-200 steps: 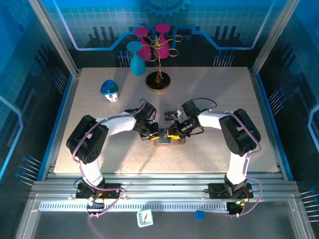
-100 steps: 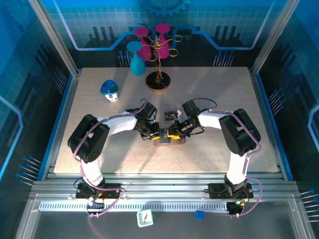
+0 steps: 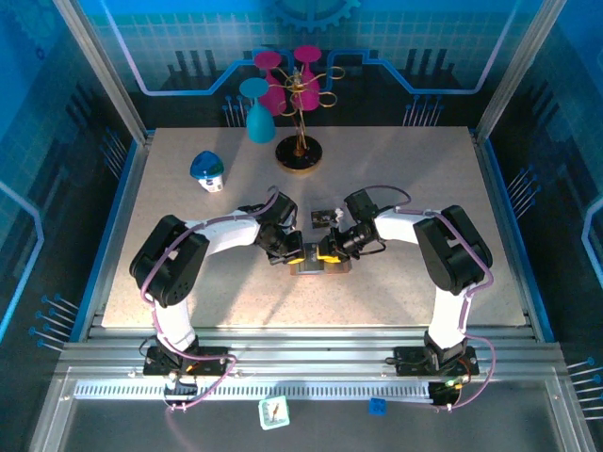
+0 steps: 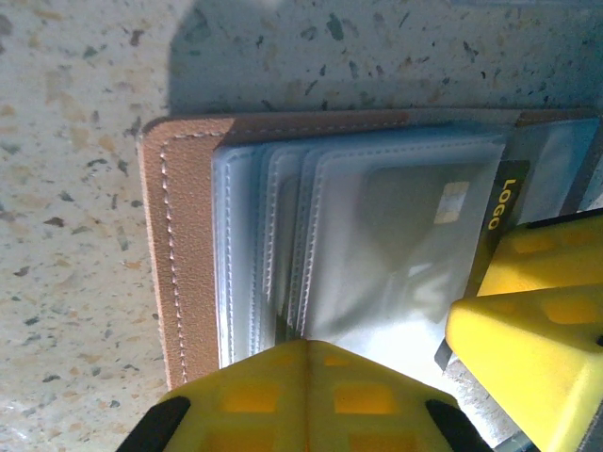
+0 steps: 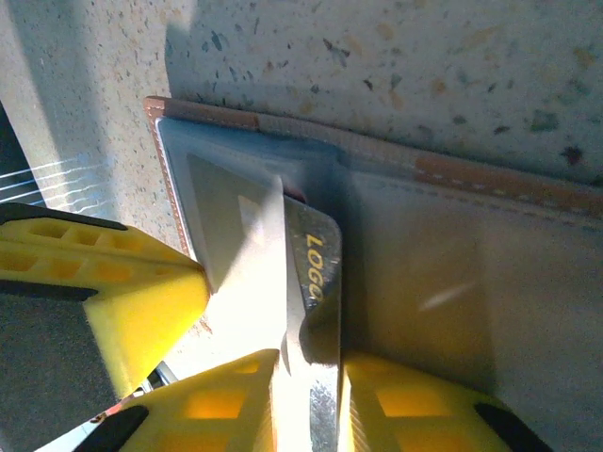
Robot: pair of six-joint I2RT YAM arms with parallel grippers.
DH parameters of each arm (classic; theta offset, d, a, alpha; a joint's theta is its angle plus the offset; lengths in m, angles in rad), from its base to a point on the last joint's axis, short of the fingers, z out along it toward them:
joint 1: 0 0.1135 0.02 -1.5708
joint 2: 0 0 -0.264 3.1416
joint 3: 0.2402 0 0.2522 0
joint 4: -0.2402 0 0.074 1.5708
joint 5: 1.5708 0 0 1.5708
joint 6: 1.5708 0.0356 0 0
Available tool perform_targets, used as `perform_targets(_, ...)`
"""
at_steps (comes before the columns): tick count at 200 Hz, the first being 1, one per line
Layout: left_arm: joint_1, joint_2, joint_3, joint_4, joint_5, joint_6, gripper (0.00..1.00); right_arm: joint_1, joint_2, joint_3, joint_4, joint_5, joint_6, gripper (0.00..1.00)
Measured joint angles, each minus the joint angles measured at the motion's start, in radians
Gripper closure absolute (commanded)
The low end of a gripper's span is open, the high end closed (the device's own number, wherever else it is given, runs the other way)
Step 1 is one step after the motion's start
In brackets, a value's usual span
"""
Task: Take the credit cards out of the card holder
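Observation:
The card holder (image 3: 318, 267) lies open on the table between both arms, brown rim (image 4: 179, 264) at the left and grey-blue pocket panels (image 4: 283, 235) inside. My left gripper (image 4: 303, 353) is shut, its joined tips pressing down on the pocket panels. A dark credit card (image 5: 316, 273) with a gold "LOGO" mark sticks partway out of a pocket. My right gripper (image 5: 311, 377) is closing on this card's outer end, one finger on each side. The same credit card (image 4: 504, 202) and the right gripper's yellow fingers (image 4: 537, 320) appear in the left wrist view.
Another small dark card (image 3: 325, 217) lies on the table just behind the grippers. A blue-and-white mushroom-shaped object (image 3: 207, 170) stands at the back left. A gold stand (image 3: 300, 151) holding pink cups, with a teal cup (image 3: 259, 113) beside it, is at the back centre.

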Motion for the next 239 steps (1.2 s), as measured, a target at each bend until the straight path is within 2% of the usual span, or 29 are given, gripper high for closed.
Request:
perform_targets(118, -0.001, 0.0, 0.001, -0.002, 0.0, 0.0, 0.93, -0.005, -0.021, -0.011, 0.0, 0.0, 0.008, 0.89)
perform_targets(239, 0.005, 0.0, 0.004, -0.023, -0.003, 0.03, 0.93, -0.045, -0.052, -0.033, -0.027, 0.001, -0.021, 0.9)
